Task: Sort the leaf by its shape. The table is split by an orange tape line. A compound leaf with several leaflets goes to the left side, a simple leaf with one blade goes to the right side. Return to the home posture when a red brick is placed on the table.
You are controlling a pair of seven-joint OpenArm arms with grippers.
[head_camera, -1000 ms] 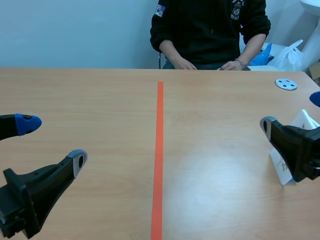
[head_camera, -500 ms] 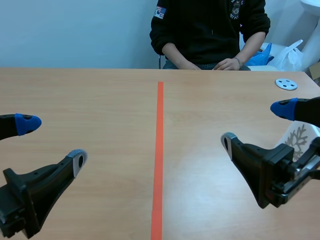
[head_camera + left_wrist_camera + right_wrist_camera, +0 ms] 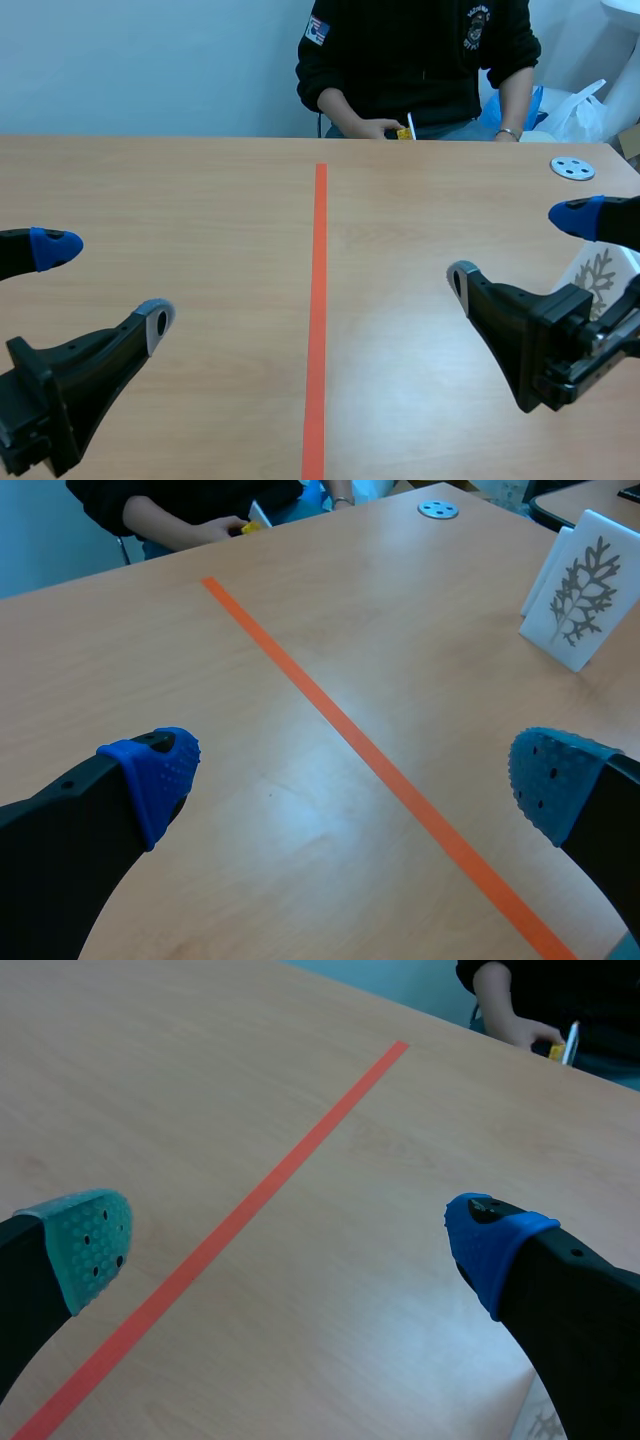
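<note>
Wide open, empty: L jaws, R jaws. Unsorted: compound-leaf card (image 3: 597,280) beside R jaws, wrong side of tape line (image 3: 318,300). Todo: carry toward L jaws.

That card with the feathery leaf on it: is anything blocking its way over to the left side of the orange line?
Nothing visible does. The card stands right of the orange line, with only bare table between them and beyond. The grey disc lies farther back, off the path.

There are 1 leaf card (image 3: 575,605), 1 grey disc (image 3: 572,168) and 1 person (image 3: 415,60).
</note>
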